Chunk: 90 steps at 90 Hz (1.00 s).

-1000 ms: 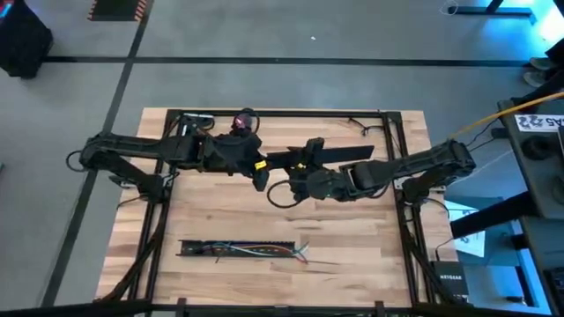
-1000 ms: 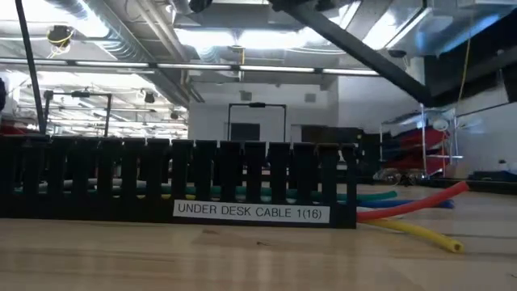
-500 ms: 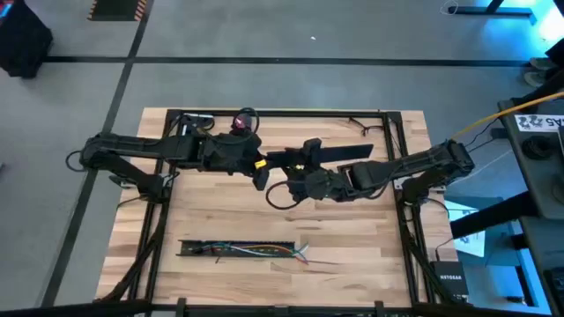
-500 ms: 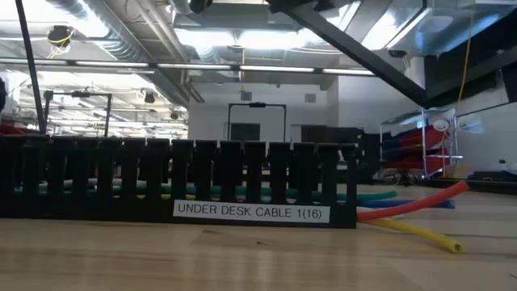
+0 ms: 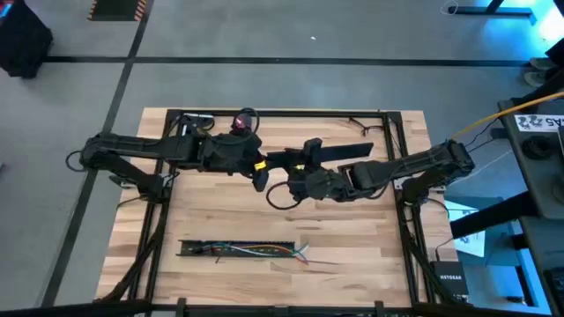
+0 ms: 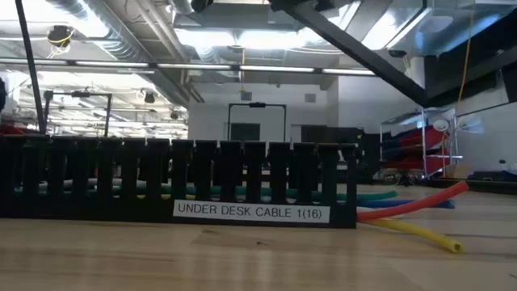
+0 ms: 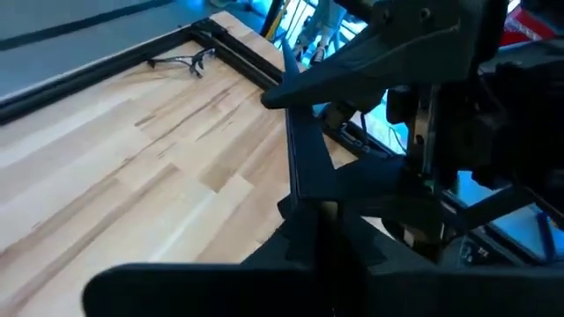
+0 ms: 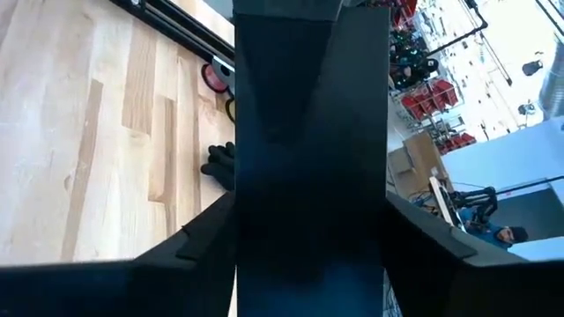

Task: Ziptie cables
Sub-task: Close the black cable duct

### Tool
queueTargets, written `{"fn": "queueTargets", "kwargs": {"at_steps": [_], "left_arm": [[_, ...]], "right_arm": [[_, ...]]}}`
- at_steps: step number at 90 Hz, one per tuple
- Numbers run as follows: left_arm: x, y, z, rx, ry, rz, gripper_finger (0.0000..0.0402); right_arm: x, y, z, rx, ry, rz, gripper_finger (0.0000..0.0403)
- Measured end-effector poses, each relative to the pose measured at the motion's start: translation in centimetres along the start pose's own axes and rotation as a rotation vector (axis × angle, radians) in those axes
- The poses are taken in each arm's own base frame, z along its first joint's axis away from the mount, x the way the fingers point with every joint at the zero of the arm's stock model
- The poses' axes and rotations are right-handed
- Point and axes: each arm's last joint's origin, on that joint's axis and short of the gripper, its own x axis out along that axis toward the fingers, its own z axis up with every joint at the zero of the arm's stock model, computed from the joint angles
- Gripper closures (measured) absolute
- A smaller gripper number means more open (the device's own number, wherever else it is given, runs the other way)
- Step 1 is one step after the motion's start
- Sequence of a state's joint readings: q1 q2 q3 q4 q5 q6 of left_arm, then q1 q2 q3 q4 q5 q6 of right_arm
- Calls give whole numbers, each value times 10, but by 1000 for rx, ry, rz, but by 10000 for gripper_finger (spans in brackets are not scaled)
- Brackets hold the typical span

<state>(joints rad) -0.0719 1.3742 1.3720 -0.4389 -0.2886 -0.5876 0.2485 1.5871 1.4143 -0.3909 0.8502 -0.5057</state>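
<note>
Grips with the right gripper (image 5: 298,179) a long flat black bar (image 5: 339,154), fingers (image 8: 198,242) pressed against its two long edges so that in the right wrist view the bar (image 8: 308,132) fills the whole gap between them. Pinches the same bar at its other end with the left gripper (image 5: 258,173), jaws closed down on the narrow tip, which in the left wrist view runs straight into the gripper's middle (image 7: 304,158). Holds the bar above the middle of the light wooden table (image 5: 352,229), towards its far side, angled slightly across it. Reaches in from the left edge with the left arm, stretched long and nearly level, and from the right edge with the right arm, bent at the elbow, so that the two grippers meet almost nose to nose, just beside each other. Has the cables (image 5: 264,251), a small bundle of thin coloured wires, lying well apart from both grippers near the table's front edge, inside a slotted black cable tray (image 5: 198,247) with their ends spilling out of its right end. Shows in the low view the tray's slotted wall (image 6: 121,178), bearing a white label, and red, yellow, blue and green cable ends (image 6: 404,206) resting on the wood beside it.
</note>
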Motion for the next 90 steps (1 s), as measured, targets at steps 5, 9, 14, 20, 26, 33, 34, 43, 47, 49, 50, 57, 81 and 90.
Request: {"fn": "queueTargets", "kwargs": {"at_steps": [5,9,14,20,26,33,34,43,47,49,50,57,81,90], "left_arm": [[-3,0,2,19,-11,-7,375],[-8,1,5,37,-25,-13,363],[-16,1,8,73,-41,-23,345],[-26,3,11,131,-52,-31,321],[-38,5,13,178,-53,-32,297],[-53,7,11,238,-22,-24,273],[-54,7,10,248,-13,-22,270],[-63,7,-5,313,107,-4,247],[-63,6,-13,332,156,-4,241],[-62,5,-19,342,183,-3,238],[-61,5,-22,346,197,-3,237],[-54,2,-44,382,272,-7,232],[-9,-23,-118,422,359,-172,229],[13,-32,-133,393,379,-221,212]], "right_arm": [[0,0,0,1,-2,3,186],[0,0,0,2,-3,4,186],[-1,1,0,10,-5,6,186],[-4,2,2,34,-23,24,186],[-5,2,2,65,-40,61,186],[-7,5,3,145,-65,153,186],[-8,6,3,158,-67,171,186],[-11,11,0,273,-61,311,186],[-14,15,-2,307,-43,382,186],[-15,17,-3,319,-31,415,186],[-16,18,-4,324,-26,433,186],[-20,24,-8,356,22,540,186],[-39,44,-13,440,169,767,186],[-44,56,-15,411,213,786,186]]}}
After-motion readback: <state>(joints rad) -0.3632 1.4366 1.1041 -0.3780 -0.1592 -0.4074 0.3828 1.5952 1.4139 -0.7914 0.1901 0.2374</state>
